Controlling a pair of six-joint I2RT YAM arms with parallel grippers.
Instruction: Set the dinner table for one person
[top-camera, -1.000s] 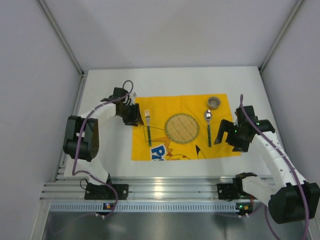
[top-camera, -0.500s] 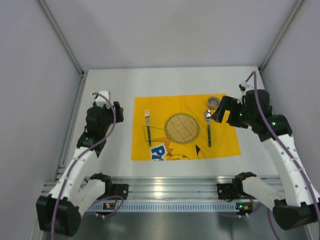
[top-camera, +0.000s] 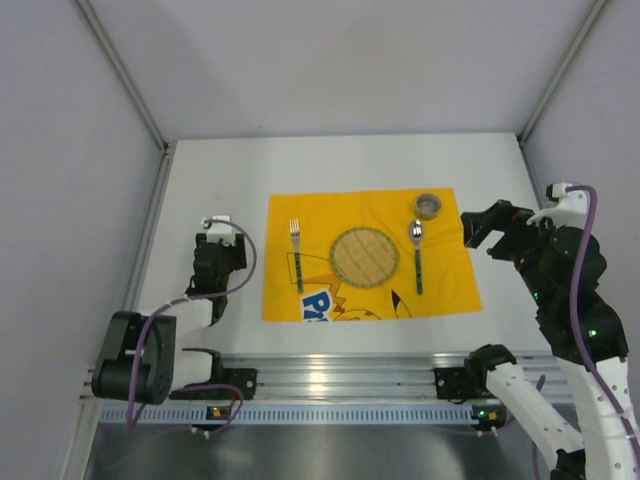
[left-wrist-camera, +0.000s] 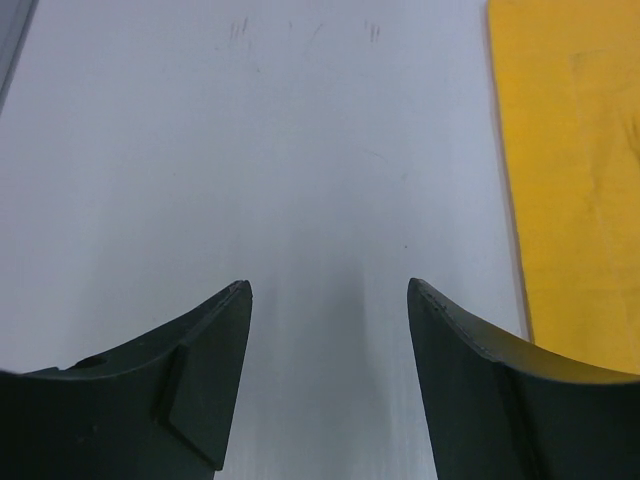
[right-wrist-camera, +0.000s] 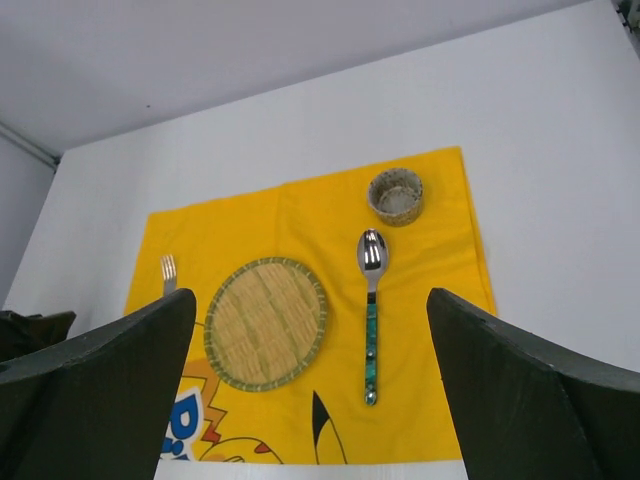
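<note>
On the white dinner table (top-camera: 220, 170) lies a yellow cartoon cloth (top-camera: 450, 285). On the cloth a fork (top-camera: 296, 255) lies left of a round woven plate (top-camera: 365, 256). A spoon (top-camera: 417, 256) lies on the plate's right, and a small cup (top-camera: 429, 205) stands beyond the spoon. My left gripper (top-camera: 222, 245) hovers low over bare table left of the cloth, open and empty (left-wrist-camera: 328, 285). My right gripper (top-camera: 480, 232) hangs raised off the cloth's right edge, open and empty (right-wrist-camera: 310, 295), looking down on plate (right-wrist-camera: 266, 322), spoon (right-wrist-camera: 371, 320) and cup (right-wrist-camera: 396, 196).
Grey walls (top-camera: 80, 150) enclose the table on three sides. An aluminium rail (top-camera: 330, 380) with both arm bases runs along the near edge. In the left wrist view the cloth's edge (left-wrist-camera: 580, 150) runs along the right of the table (left-wrist-camera: 300, 150).
My left arm has drawn back from beside the fork and folded low at the cloth's left, its jaws widening. My right arm has lifted and pulled back to the right.
</note>
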